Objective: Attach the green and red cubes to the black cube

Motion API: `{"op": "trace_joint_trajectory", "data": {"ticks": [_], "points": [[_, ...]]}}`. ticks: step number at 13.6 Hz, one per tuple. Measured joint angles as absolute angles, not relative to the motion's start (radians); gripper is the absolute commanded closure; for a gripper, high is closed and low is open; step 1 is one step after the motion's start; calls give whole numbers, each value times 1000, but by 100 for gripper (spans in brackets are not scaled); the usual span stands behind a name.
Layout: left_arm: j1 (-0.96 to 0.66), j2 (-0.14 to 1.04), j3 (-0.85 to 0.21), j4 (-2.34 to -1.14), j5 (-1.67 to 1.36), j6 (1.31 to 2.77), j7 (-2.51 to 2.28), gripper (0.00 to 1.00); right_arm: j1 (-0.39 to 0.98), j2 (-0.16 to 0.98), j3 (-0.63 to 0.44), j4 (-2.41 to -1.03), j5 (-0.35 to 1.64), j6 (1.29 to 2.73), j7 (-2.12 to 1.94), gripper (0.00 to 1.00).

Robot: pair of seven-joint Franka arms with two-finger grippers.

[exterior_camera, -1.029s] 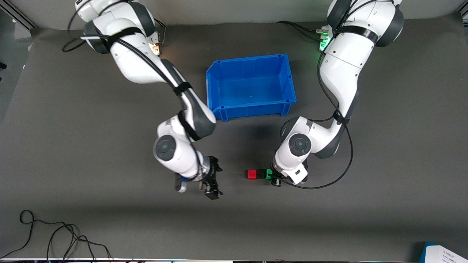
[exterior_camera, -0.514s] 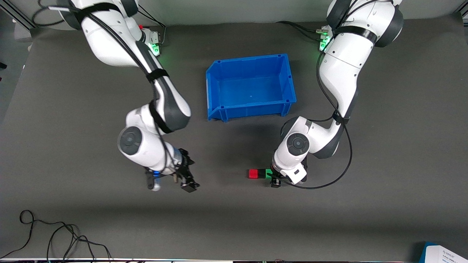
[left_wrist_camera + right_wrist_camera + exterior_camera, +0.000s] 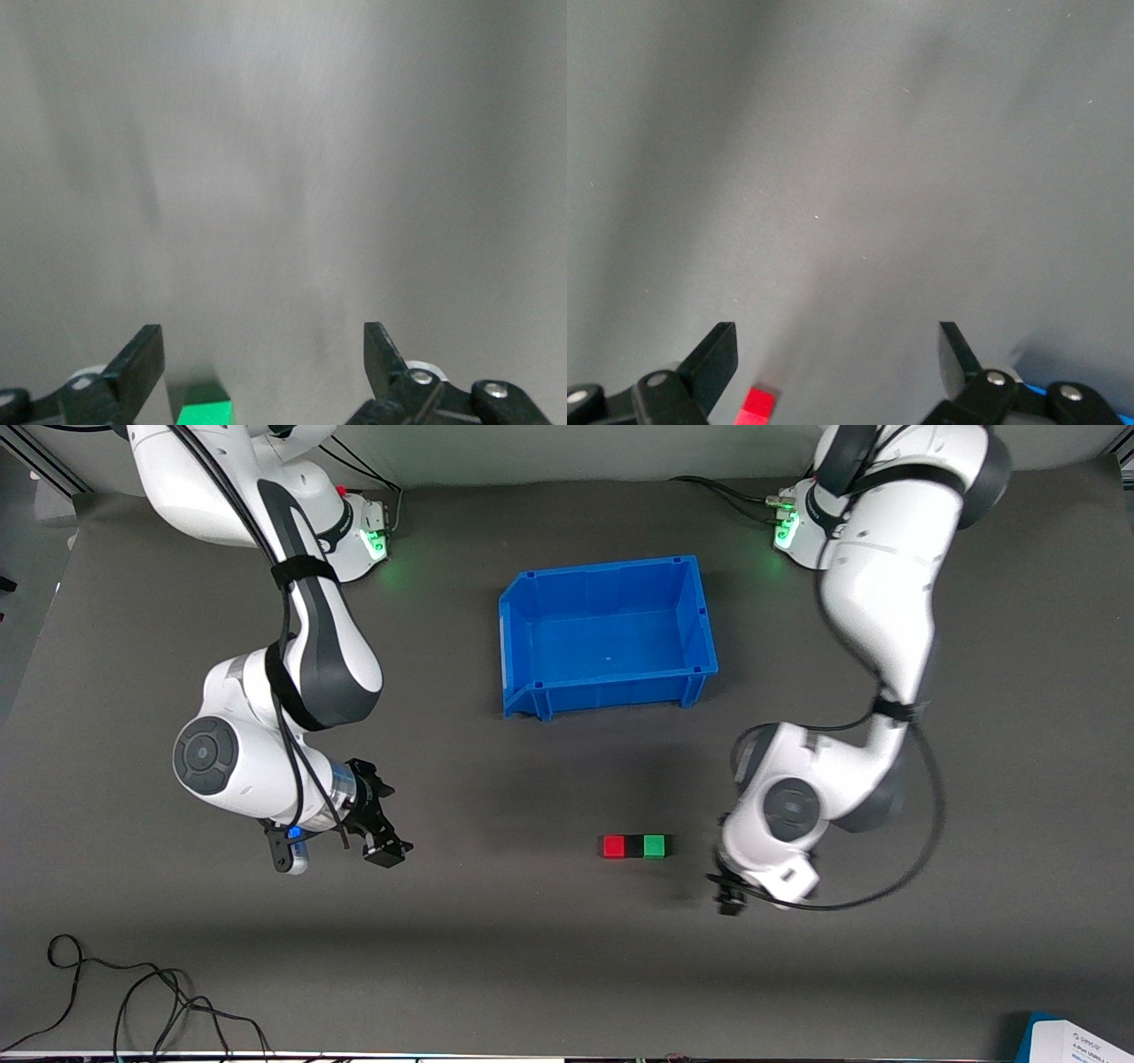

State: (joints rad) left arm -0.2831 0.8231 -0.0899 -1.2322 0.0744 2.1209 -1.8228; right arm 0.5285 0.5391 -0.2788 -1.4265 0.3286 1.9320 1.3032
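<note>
The red cube (image 3: 613,847), the black cube (image 3: 633,847) and the green cube (image 3: 654,846) lie on the grey mat in one row, touching, with the black one in the middle. My left gripper (image 3: 731,899) is open and empty, a short way from the green cube toward the left arm's end. The left wrist view shows the left gripper (image 3: 261,347) open, with the green cube (image 3: 204,413) at the frame's edge. My right gripper (image 3: 381,846) is open and empty, well away from the row toward the right arm's end. The right wrist view shows the right gripper (image 3: 835,343) open, with the red cube (image 3: 758,403) far off.
A blue bin (image 3: 607,691) with nothing in it stands on the mat, farther from the front camera than the cube row. Loose black cables (image 3: 133,1001) lie at the near corner on the right arm's end. A white and blue object (image 3: 1076,1041) sits at the other near corner.
My left gripper has let go of the green cube and drawn back toward the left arm's end. My right gripper has moved away toward the right arm's end. The cube row stays put.
</note>
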Motion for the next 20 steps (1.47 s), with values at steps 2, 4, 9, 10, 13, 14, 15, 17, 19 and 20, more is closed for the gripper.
{"op": "trace_joint_trajectory", "data": {"ticks": [2, 4, 9, 10, 13, 14, 15, 17, 19, 20], "points": [[-238, 766, -90, -1193, 74, 2001, -1706, 0, 529, 532, -279, -1413, 326, 1902, 1177, 0], [-196, 692, -89, -1179, 74, 1891, -1569, 0, 529, 524, -281, -1412, 326, 1894, 1052, 0], [-43, 482, -90, -1169, 49, 1576, -1166, 0, 527, 464, -328, -1408, 326, 1794, 842, 0], [-10, 442, -90, -1169, 45, 1517, -1080, 0, 526, 447, -335, -1409, 325, 1780, 809, 0], [83, 332, -90, -1168, 24, 1368, -835, 0, 527, 402, -351, -1410, 323, 1749, 698, 0], [113, 299, -90, -1166, 16, 1311, -758, 0, 526, 383, -357, -1413, 312, 1744, 672, 0], [140, 274, -89, -1160, 14, 1257, -698, 0, 523, 358, -358, -1417, 278, 1741, 658, 0], [182, 246, -88, -1141, 6, 1195, -617, 0, 518, 297, -348, -1436, 176, 1737, 645, 0], [191, 243, -91, -1139, -6, 1193, -577, 0, 513, 235, -333, -1467, 116, 1727, 630, 0], [188, 244, -98, -1139, -10, 1195, -529, 0, 502, 215, -331, -1482, 107, 1724, 626, 0]]}}
